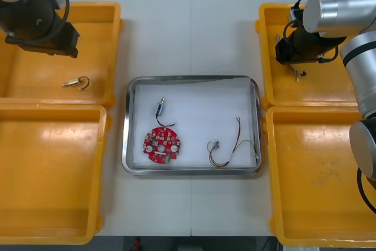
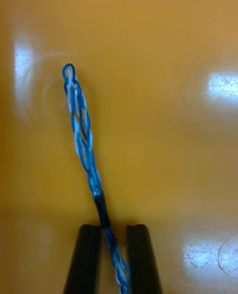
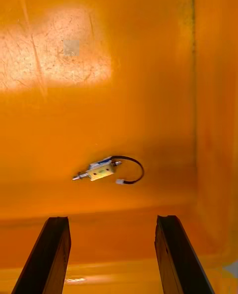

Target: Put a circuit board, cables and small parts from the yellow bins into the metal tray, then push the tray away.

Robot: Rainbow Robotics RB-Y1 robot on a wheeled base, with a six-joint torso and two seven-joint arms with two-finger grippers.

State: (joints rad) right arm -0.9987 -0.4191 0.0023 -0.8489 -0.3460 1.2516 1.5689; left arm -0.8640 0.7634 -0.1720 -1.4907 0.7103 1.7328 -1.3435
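**Obs:** Light table (image 1: 194, 39), yellow bins at both sides, metal tray (image 1: 191, 78) between them, white inside. A circuit board (image 1: 162, 143) and a red and yellow cable (image 1: 226, 145) lie in it. What is the right gripper (image 2: 110, 232) closing on?

**Rec:** A twisted blue and white cable (image 2: 82, 135), lying between the closing jaws just behind its black sleeve (image 2: 100, 207). The rest runs out ahead of the fingertips over the far right bin (image 1: 335, 89). Can't tell whether the looped end touches the floor.

**Obs:** Handling?

**Rec:** Light and limp, I'd judge. It will likely droop and swing in transit. The twist should give the pads some bite. Near the sleeve looks like the firmest place to hold.

**Obs:** Left gripper (image 3: 113, 219)?

**Rec:** Jaws spread wide, nothing between them. A small metal part (image 3: 99, 171) lies ahead of them near their mid-line, clear of both fingertips. Its black lead (image 3: 134, 167) curls off one end. Probably hard and slick. I'd close across the body, not the lead.
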